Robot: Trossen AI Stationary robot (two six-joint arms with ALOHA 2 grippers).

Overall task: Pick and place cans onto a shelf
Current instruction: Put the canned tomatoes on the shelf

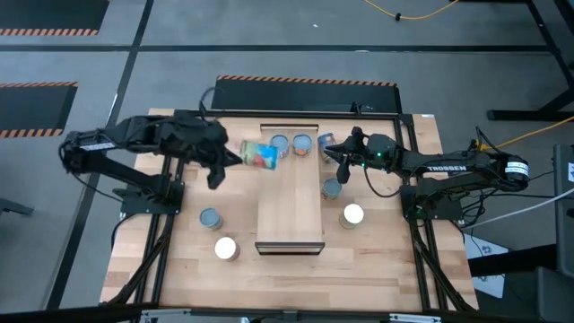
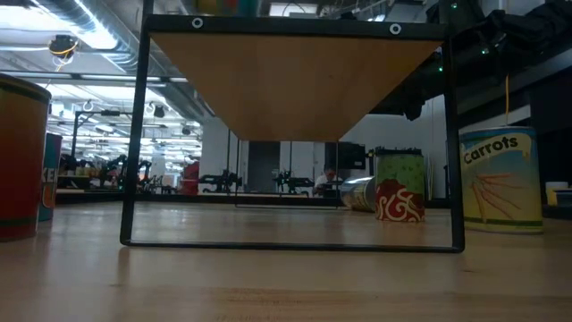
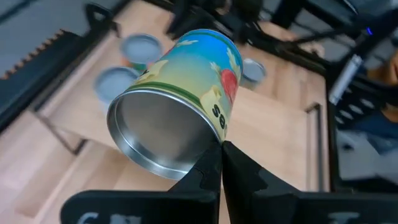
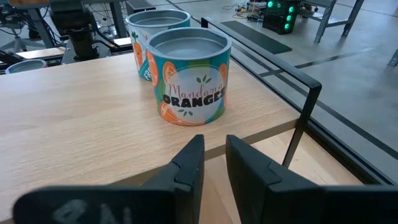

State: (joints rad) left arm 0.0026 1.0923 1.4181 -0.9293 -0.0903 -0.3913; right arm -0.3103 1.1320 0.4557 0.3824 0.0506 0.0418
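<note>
The shelf (image 1: 289, 202) is a raised light-wood board in the middle of the table. Two cans (image 1: 280, 144) (image 1: 302, 144) stand upright on its far end; in the right wrist view the nearer one (image 4: 189, 78) is labelled mandarin oranges. My left gripper (image 1: 235, 155) is shut on a green-yellow labelled can (image 1: 262, 155) that lies on its side over the shelf's far left edge. My right gripper (image 1: 339, 157) hovers at the shelf's far right edge, slightly open and empty (image 4: 214, 155), just short of the orange can. My left gripper has the can by the rim of its silver end (image 3: 214, 140), where the two fingertips (image 3: 208, 168) come together. The fingers slant down from the table's left. The can is tipped on its side, its silver end toward the wrist, and appears lifted above the shelf.
Other cans stand on the table: one (image 1: 211, 218) and a white-topped one (image 1: 226, 248) left of the shelf, one (image 1: 332, 187) and a white-topped carrots can (image 1: 352, 215) right of it. Another can (image 1: 326, 141) shows beside my right gripper. The shelf's near half is bare.
</note>
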